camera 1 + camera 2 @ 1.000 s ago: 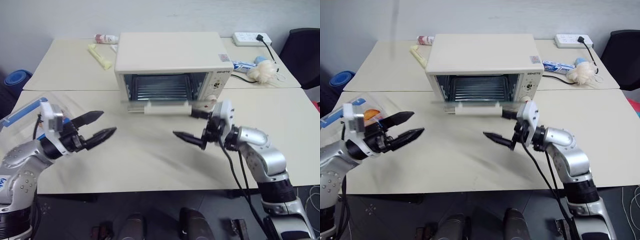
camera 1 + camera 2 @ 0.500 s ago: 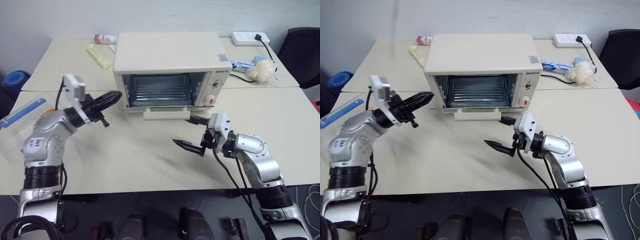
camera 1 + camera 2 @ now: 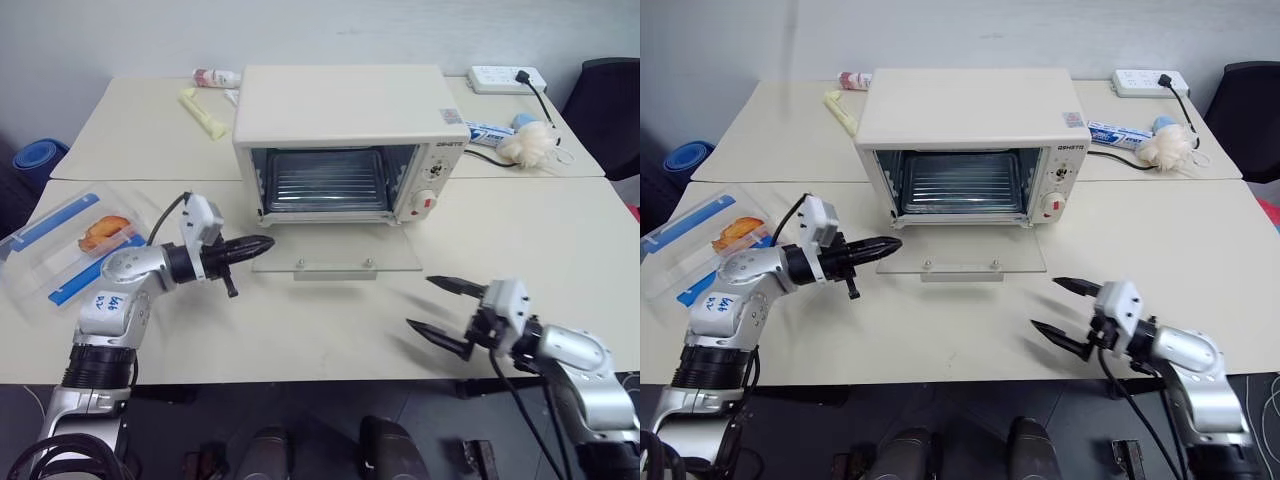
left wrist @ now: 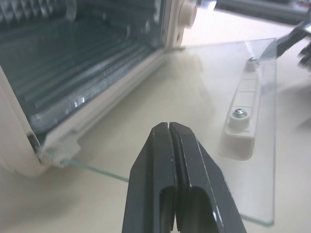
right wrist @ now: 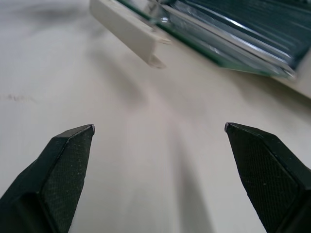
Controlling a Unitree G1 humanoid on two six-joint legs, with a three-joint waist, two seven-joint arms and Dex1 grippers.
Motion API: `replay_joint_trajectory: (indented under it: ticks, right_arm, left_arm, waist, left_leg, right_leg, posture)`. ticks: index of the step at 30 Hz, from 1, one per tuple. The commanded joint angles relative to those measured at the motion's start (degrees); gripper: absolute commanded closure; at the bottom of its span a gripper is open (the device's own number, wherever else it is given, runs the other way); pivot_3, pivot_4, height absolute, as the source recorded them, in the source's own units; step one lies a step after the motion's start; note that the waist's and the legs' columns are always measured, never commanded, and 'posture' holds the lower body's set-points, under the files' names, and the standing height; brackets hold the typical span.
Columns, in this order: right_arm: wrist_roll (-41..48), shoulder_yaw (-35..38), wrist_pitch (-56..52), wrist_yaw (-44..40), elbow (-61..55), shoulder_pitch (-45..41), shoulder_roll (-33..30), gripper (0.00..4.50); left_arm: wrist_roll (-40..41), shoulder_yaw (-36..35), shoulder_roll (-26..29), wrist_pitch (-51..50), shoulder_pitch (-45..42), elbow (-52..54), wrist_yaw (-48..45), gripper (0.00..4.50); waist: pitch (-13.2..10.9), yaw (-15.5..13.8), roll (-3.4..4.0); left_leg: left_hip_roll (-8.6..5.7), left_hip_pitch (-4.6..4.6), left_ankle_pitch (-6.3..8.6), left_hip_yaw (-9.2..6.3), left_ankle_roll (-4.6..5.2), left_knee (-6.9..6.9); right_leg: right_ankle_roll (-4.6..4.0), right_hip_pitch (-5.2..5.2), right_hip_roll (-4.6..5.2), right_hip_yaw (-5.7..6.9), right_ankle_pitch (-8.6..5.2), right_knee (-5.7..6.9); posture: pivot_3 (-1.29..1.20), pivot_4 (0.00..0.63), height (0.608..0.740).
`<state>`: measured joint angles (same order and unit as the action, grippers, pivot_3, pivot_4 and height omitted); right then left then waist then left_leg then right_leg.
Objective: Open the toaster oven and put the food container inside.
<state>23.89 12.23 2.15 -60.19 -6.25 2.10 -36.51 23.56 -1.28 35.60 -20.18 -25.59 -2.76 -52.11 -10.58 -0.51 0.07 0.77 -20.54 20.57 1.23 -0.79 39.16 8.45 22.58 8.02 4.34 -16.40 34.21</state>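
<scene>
Door down: toaster oven (image 3: 345, 130) open, rack bare | food container (image 3: 70, 245) left of oven on surface (image 3: 300, 330), untouched | left gripper (image 3: 262, 243) fingers closed, empty | right gripper (image 3: 437, 308) fingers spread, empty | loading remains

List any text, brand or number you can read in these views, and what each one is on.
No text can be read for certain.
Brand lettering on the toaster oven, above the knobs: dark print, too blurred to quote.
Sticker on the oven's top: too small.
Blue-and-white tube right of the oven: print too small.
Bottle at the table's far edge: label unreadable.
</scene>
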Motion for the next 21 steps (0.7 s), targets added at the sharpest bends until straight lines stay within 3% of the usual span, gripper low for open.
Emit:
replay_joint_trajectory:
  ticks: [1, 5, 8, 10, 14, 17, 21]
  right_arm:
    - [2.36, 5.65, 2.24, 0.09, 0.5, -0.04, -1.76, 0.0]
    - [5.2, 5.45, 0.21, -0.06, 0.16, -4.66, -1.34, 0.0]
    - [5.56, 2.14, -1.35, 0.4, -0.39, -9.89, -0.19, 0.0]
    - [5.9, -0.37, -2.55, 0.45, -0.73, -12.67, 1.24, 0.0]
    - [6.6, -4.45, -3.39, -0.48, -1.63, -16.43, 4.23, 0.0]
    - [7.14, -7.5, -3.46, -1.82, -1.09, -19.41, 6.8, 0.0]
    - [6.79, -9.49, -1.47, -2.95, 0.79, -21.58, 9.98, 0.0]
  left_arm:
    - [-2.63, 0.99, -0.9, 1.32, 2.68, 3.73, 2.22, 4.45]
    - [-3.4, 0.88, -2.59, -0.34, 6.08, 7.69, 5.93, 4.45]
    - [-7.77, 2.39, -1.4, 3.47, 9.67, 9.32, 6.55, 4.45]
    - [-6.49, -0.28, -3.68, 4.21, 12.03, 11.26, 9.61, 4.45]
    - [0.88, -9.15, -7.35, 3.48, 17.48, 19.94, 13.84, 3.35]
    - [7.91, -22.34, -8.47, 1.64, 26.81, 29.07, 18.39, 2.49]
    - [12.95, -39.49, -9.43, 2.32, 39.59, 33.71, 21.0, 1.22]
  waist:
    - [0.0, 0.06, 0.0]
    - [0.0, 0.15, 0.0]
    - [0.0, 0.38, 0.01]
    - [0.02, 0.58, 0.04]
    - [0.01, 0.42, 0.02]
    - [-0.01, 0.75, -0.01]
    - [-0.01, 0.89, 0.0]
  left_leg:
    - [0.0, 0.01, 0.0, 0.02, 0.0, 0.0]
    - [0.03, 0.04, 0.0, 0.03, 0.0, 0.0]
    - [0.04, 0.06, 0.0, 0.03, 0.0, 0.0]
    - [0.04, 0.11, 0.0, 0.03, -0.01, -0.02]
    - [0.07, 0.1, 0.0, 0.01, -0.01, -0.02]
    - [0.08, 0.04, 0.01, -0.04, -0.01, 0.0]
    - [0.13, 0.1, 0.05, -0.02, -0.07, -0.05]
  right_leg:
    - [0.0, 0.0, 0.0, -0.02, 0.0, 0.0]
    - [0.0, -0.01, 0.0, -0.05, 0.0, 0.03]
    - [0.0, -0.01, 0.0, -0.05, 0.0, 0.04]
    - [0.0, -0.02, -0.01, -0.05, 0.0, 0.03]
    - [0.0, -0.04, 0.0, -0.05, 0.0, 0.01]
    - [0.0, -0.02, 0.02, -0.04, 0.0, -0.02]
    - [-0.01, -0.03, 0.0, -0.04, -0.01, -0.04]
  posture:
    - [0.0, 0.15, 0.74]
    - [0.0, 0.15, 0.74]
    - [0.0, 0.15, 0.74]
    - [0.0, 0.15, 0.74]
    - [0.0, 0.15, 0.74]
    - [0.0, 0.15, 0.74]
    - [0.0, 0.15, 0.74]
